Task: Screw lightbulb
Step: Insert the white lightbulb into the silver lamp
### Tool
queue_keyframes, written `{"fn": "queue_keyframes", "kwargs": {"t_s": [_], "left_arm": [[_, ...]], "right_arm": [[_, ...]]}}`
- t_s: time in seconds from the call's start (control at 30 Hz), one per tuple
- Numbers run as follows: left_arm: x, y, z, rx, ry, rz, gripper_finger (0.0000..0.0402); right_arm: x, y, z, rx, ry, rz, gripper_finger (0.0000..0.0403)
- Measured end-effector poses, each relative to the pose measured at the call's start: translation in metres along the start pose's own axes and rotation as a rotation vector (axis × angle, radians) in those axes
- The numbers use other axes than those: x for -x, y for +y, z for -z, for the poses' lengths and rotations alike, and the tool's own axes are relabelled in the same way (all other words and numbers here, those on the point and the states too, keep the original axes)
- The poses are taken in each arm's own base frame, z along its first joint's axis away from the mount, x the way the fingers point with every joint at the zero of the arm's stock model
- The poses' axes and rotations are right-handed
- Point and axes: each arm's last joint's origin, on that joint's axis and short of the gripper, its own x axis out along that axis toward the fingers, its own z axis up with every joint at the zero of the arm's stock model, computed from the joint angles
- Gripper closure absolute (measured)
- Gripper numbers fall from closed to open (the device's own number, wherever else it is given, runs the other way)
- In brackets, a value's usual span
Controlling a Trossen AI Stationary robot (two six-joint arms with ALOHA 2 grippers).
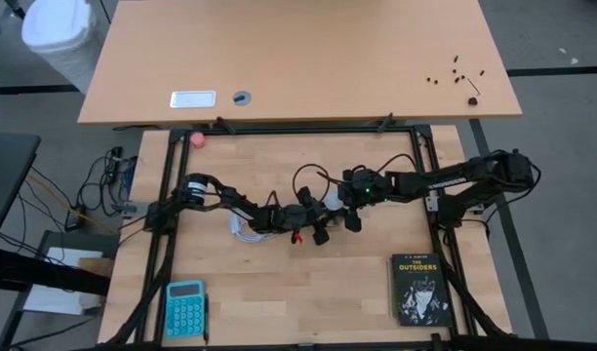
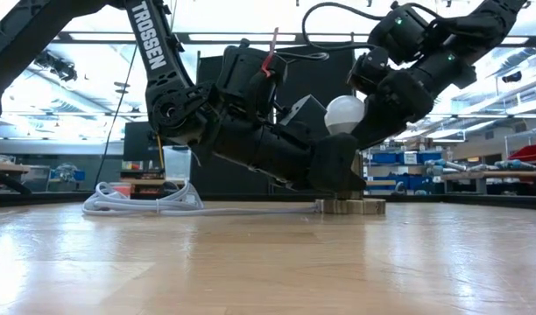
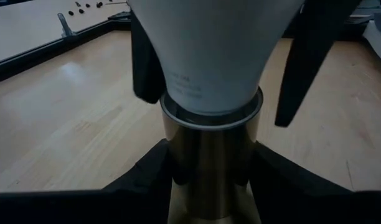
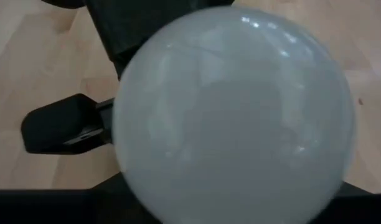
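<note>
lightbulb (image 2: 345, 114) upright at mid-table, long axis vertical, globe up, narrow neck down in a brass-coloured socket (image 3: 210, 155). faint grey print on the neck, too small to read.

left gripper (image 3: 209, 177) low at the table, clenched on the socket stem, a dark finger on each side. socket base (image 2: 349, 206) flat on the wood, white cord (image 2: 145, 203) trailing away from it.

right gripper (image 2: 360, 109) reaches from above, its fingers (image 3: 302, 62) part open around the bulb's globe, not yet grasping it.

writing: "trossen" on an arm link (image 2: 154, 39); "the outsiders" on a dark book (image 1: 418, 289) at the table's near right. teal calculator (image 1: 184, 309) near left.
</note>
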Motion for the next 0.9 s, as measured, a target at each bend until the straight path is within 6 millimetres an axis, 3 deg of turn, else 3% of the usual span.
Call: {"fn": "queue_keyframes", "kwargs": {"t_s": [0.9], "left_arm": [[0.0, 0.0, 0.0, 0.0, 0.005, -0.003, 0.0231]], "right_arm": [[0.022, 0.004, 0.003, -0.014, 0.068, -0.001, 0.0173]]}}
